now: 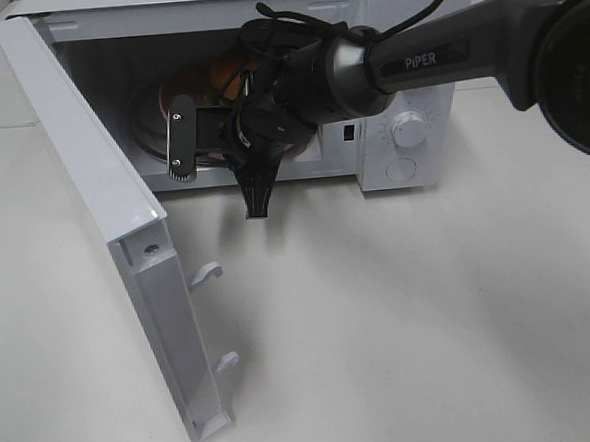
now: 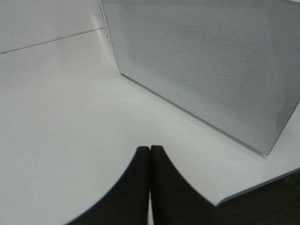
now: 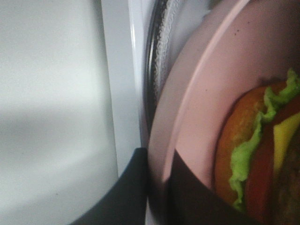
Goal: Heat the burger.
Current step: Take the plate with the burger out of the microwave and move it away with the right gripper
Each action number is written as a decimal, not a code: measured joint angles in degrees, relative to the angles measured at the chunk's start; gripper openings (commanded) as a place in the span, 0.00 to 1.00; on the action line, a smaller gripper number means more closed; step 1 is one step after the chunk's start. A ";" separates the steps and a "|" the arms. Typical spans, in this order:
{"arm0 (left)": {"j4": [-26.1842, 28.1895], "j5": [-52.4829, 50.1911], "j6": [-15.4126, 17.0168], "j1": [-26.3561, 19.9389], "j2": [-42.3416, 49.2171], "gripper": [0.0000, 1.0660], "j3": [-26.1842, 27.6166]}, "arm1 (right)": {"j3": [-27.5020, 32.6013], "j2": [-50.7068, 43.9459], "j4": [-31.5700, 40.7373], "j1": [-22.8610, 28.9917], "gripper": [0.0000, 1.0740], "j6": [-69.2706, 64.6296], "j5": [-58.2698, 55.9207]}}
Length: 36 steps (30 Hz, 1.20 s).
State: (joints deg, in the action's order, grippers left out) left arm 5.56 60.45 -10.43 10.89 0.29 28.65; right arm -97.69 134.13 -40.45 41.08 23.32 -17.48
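At upper centre, inside the open microwave (image 1: 92, 183), the right gripper (image 3: 157, 187) pinches the pink plate (image 3: 197, 122) rim. The burger (image 3: 262, 150) atop looks soft, loosely stacked; keep the rim hold.

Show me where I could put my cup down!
The white tabletop is bare in front of the microwave, right of its open door. The microwave's mouth is crowded: the right hand, the pink plate and the burger fill it.
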 measured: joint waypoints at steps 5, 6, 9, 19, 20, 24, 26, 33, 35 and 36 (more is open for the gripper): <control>0.00 -0.06 0.00 0.00 0.00 0.00 0.00 | 0.23 -1.60 2.98 0.29 0.00 3.38 -2.58; 0.00 -0.06 0.00 0.00 0.00 0.00 0.00 | 0.23 -1.60 2.98 0.29 0.00 3.38 -2.58; 0.00 -0.06 0.00 0.00 0.00 0.00 0.00 | 0.34 -3.38 7.56 1.26 0.00 9.85 -7.91; 0.00 -0.06 0.00 0.00 0.00 0.00 0.00 | 6.25 -10.31 8.59 2.69 0.00 15.53 -8.88; 0.00 -0.06 0.00 0.00 0.00 0.00 0.00 | 6.25 -10.31 8.59 2.69 0.00 15.53 -8.88; 0.00 -0.06 0.00 0.00 0.00 0.00 0.00 | 11.34 -13.98 8.37 3.21 0.00 16.50 -7.10; 0.00 -0.06 0.00 0.00 0.00 0.00 0.00 | 14.44 -15.70 8.19 3.27 0.00 16.84 -5.90; 0.00 -0.06 0.00 0.00 0.00 0.00 0.00 | 27.10 -24.69 7.10 3.44 0.00 22.46 -1.43; 0.00 -0.06 0.00 0.00 0.00 0.00 0.00 | 29.79 -26.59 6.59 3.44 0.00 22.69 -0.97; 0.00 -0.06 0.00 0.00 0.00 0.00 0.00 | 29.79 -26.59 6.59 3.44 0.00 22.69 -0.97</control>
State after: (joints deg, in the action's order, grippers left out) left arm 5.56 60.39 -10.43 10.89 0.29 28.65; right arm -67.90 107.54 -33.86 44.52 46.01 -18.45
